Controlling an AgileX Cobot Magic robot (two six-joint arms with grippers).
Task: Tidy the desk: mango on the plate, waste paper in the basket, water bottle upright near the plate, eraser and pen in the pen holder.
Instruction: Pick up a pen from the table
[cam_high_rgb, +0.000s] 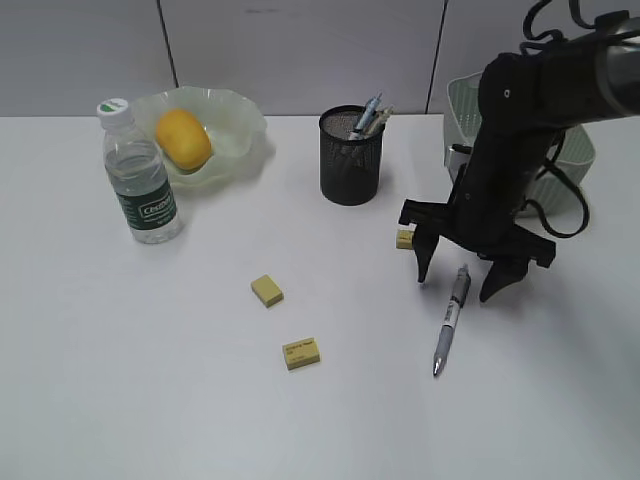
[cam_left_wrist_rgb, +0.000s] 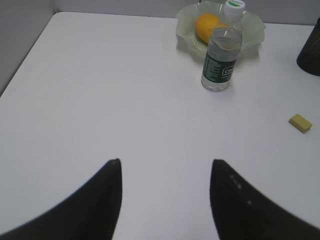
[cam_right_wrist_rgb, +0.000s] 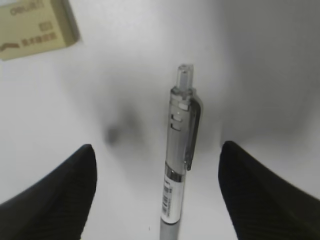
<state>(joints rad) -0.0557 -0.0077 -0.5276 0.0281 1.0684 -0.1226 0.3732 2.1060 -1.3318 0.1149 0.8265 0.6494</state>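
Right gripper hangs wide open straddling the pen, nothing grasped yet. Looks like the pen-grabbing step; next it needs to drop and pinch the barrel

I work over a plain white, flat, matte desk that fills nearly everything in front of me. Behind its far edge stands a pale grey panelled wall, split by two thin dark vertical seams, one toward the left and one toward the right. From my left wrist, the desk's far left corner looks rounded, with the same grey wall beside it. The light is soft and even; close under my right wrist a blurred grey shadow lies on the white surface.
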